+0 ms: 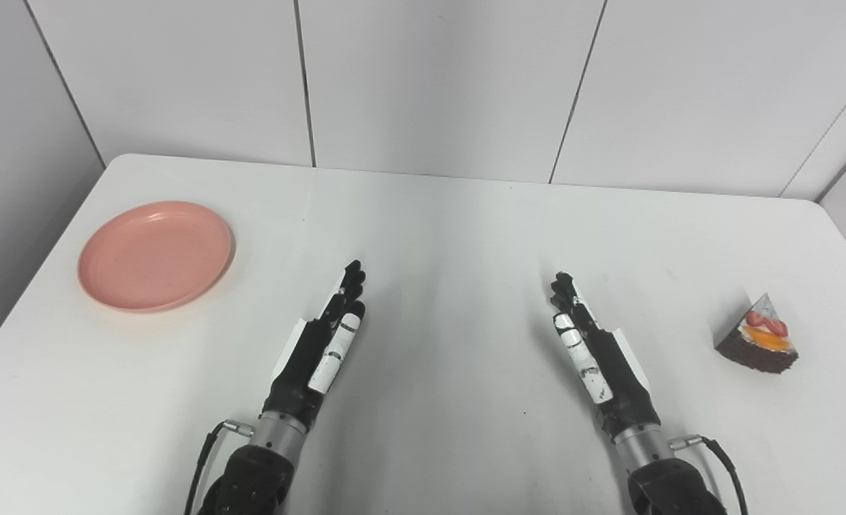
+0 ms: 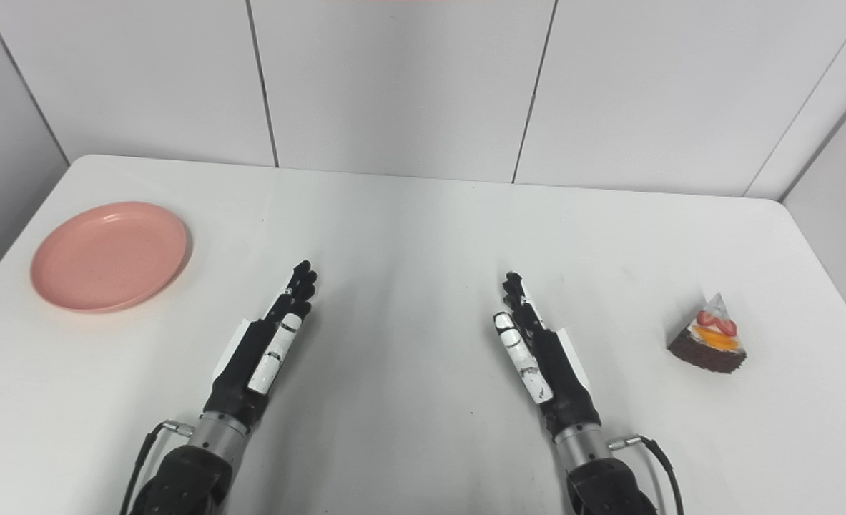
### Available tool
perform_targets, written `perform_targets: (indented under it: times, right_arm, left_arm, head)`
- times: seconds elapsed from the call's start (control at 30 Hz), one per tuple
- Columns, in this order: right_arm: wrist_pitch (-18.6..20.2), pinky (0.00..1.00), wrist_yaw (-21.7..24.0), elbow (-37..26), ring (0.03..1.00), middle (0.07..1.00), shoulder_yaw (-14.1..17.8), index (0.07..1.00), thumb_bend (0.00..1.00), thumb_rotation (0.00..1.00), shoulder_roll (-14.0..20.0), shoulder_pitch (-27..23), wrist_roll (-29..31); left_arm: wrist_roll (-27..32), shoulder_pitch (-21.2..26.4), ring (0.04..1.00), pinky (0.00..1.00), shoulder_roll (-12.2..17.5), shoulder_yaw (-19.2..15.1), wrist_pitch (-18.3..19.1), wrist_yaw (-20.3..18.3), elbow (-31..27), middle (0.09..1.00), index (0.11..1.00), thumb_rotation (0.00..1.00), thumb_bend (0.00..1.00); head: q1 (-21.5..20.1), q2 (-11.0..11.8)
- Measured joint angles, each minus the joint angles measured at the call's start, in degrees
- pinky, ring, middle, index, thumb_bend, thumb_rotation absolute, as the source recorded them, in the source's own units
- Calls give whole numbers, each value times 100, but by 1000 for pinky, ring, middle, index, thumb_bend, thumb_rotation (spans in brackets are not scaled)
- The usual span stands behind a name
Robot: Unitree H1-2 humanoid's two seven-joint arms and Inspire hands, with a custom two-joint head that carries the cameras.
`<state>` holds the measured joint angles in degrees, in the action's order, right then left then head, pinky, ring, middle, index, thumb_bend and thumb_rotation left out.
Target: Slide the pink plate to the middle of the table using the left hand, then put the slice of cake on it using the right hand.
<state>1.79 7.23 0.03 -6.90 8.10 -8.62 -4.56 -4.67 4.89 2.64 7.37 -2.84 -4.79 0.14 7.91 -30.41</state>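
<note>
Right now, both hands are waiting and nothing is being held.
Left hand: lying flat near the middle, fingers straight and side by side, empty.
Right hand: the same, empty.
Plate: sitting far left on the table. Looks light, stiff and smooth; push its near rim. Round, so no long way.
Cake: sitting far right. Looks soft and crumbly; hold its dark sides gently. Its tip is pointing away from the robot.

Empty hands between pink plate and cake.
</note>
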Motion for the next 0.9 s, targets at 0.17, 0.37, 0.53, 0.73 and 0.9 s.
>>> perform_targets:
  times: [0.17,0.37,0.53,0.73,0.9]
  right_arm:
    - [0,982,0,-3,970,980,-9,996,364,1000,12,0,0]
    - [0,985,0,-6,970,977,-22,993,368,1000,25,0,1]
    - [0,983,1,-6,970,978,-25,995,362,1000,25,0,4]
    - [0,983,1,-6,971,980,-26,996,365,1000,27,0,16]
    - [0,984,1,-6,970,979,-42,995,383,1000,44,-1,13]
  left_arm:
    - [1,0,1000,978,3,2,3,-2,-2,1000,1000,1000,403]
    - [2,0,1000,971,4,4,3,-3,-2,1000,1000,1000,404]
    - [1,0,1000,973,4,4,4,-2,-3,1000,997,1000,403]
    - [3,0,1000,976,3,3,5,-3,-3,1000,999,1000,399]
    - [2,0,1000,973,3,4,5,-3,-3,1000,1000,1000,399]
  head:
    - [0,0]
    - [0,0]
    - [0,-9]
    - [0,-9]
    - [9,-9]
